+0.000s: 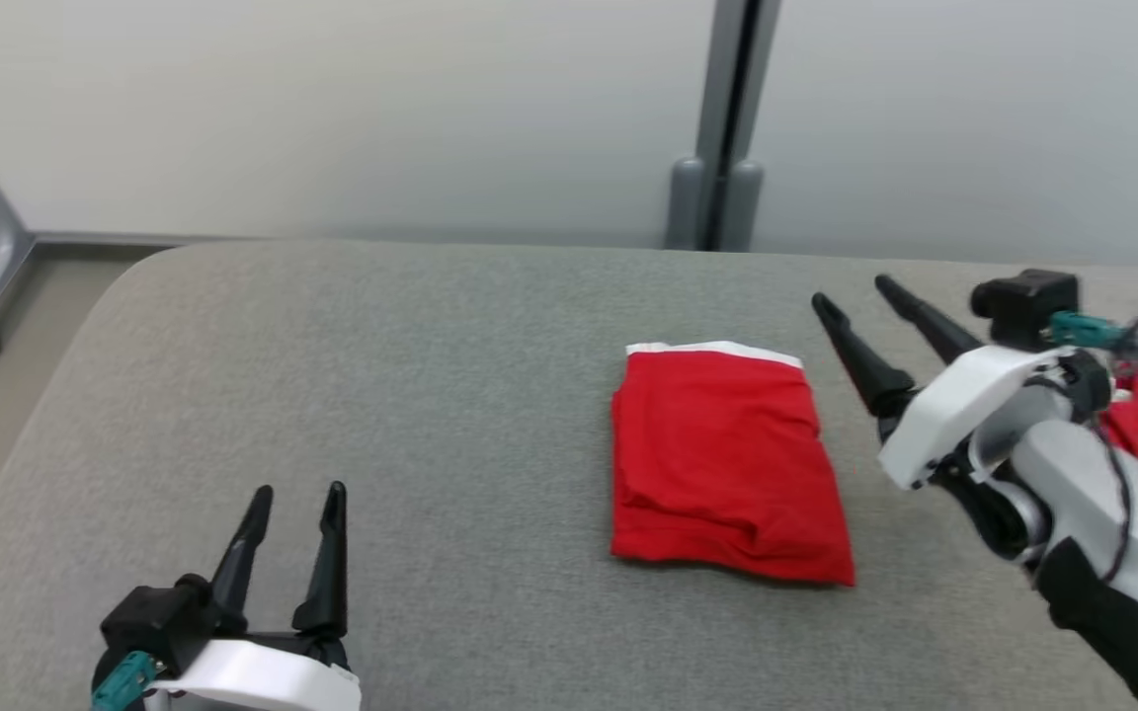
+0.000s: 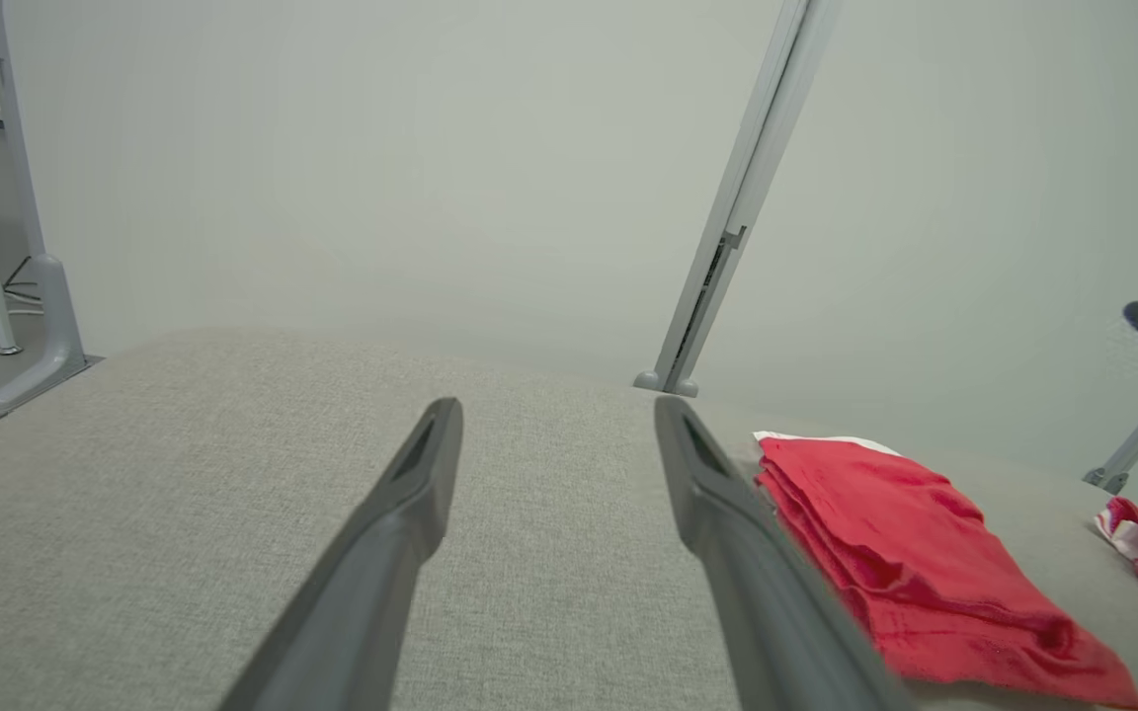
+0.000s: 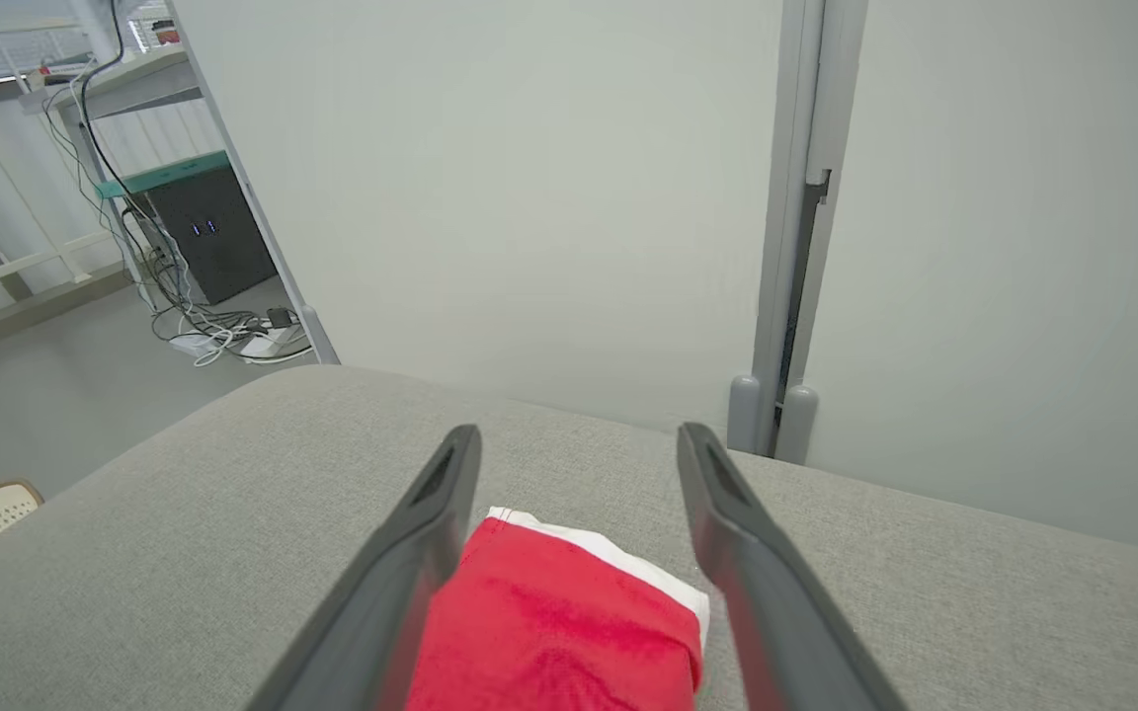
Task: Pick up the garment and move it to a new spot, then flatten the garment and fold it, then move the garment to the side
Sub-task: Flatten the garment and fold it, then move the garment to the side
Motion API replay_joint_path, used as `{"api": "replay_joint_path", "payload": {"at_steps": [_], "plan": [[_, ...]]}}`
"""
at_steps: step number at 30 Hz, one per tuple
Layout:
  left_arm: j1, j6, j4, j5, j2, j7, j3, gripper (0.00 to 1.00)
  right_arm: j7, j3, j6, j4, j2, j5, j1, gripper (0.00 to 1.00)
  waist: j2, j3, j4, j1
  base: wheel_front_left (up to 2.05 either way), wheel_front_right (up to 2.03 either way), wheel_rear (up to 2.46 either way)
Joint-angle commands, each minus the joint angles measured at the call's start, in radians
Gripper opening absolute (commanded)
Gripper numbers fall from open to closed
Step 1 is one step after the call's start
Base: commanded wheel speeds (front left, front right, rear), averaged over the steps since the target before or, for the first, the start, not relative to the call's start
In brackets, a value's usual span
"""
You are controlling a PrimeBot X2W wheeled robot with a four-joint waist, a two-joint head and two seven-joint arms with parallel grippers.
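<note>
Standing apart in the head view, the fingers of the right gripper (image 1: pixel 848 291) hold nothing and sit just beside the far right corner of the folded red garment (image 1: pixel 727 464). The garment lies flat on the grey padded surface (image 1: pixel 411 395), right of centre, its long axis running near to far (white waistband at the far end). The left gripper (image 1: pixel 300 489) is at the lower left, fingers spread, empty, well apart from the garment.

Left wrist view: left gripper (image 2: pixel 557 405) wide apart, touching nothing; the garment (image 2: pixel 905 553) lies to its right.

Right wrist view: right gripper (image 3: pixel 579 432) fingers spread; the garment (image 3: pixel 569 632) shows between them, waistband pointing away. There is no contact.
</note>
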Motion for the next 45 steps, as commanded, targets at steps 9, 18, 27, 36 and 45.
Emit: {"api": "replay_joint_path", "payload": {"at_steps": [9,18,27,36,45], "plan": [[0.038,0.031,-0.08,0.012,0.02,0.001,0.044,1.0,-0.007,-0.552,0.0,-0.287,-0.018,-0.386,0.374,1.0,-0.0001,-0.043,-0.109,0.0,0.0,0.0,0.0],[0.063,0.016,-0.117,0.064,0.006,0.001,0.105,1.0,-0.007,-0.872,0.0,-0.493,0.132,-0.645,0.709,1.0,-0.0001,-0.048,-0.108,0.0,0.0,0.0,0.0],[0.079,-0.007,-0.103,0.12,-0.018,0.001,0.111,1.0,-0.008,-0.924,0.0,-0.54,0.204,-0.721,0.799,1.0,-0.0001,-0.046,-0.108,0.0,0.0,0.0,0.0],[0.073,-0.021,-0.101,0.13,-0.031,0.001,0.116,1.0,-0.008,-0.913,0.0,-0.522,0.208,-0.724,0.78,1.0,-0.0001,-0.042,-0.108,0.0,0.0,0.0,0.0],[0.06,-0.025,-0.109,0.139,-0.039,0.001,0.106,1.0,0.051,-0.905,0.0,-0.4,0.22,-0.723,0.703,1.0,-0.0001,-0.027,-0.1,0.0,0.0,0.0,0.0]]}}
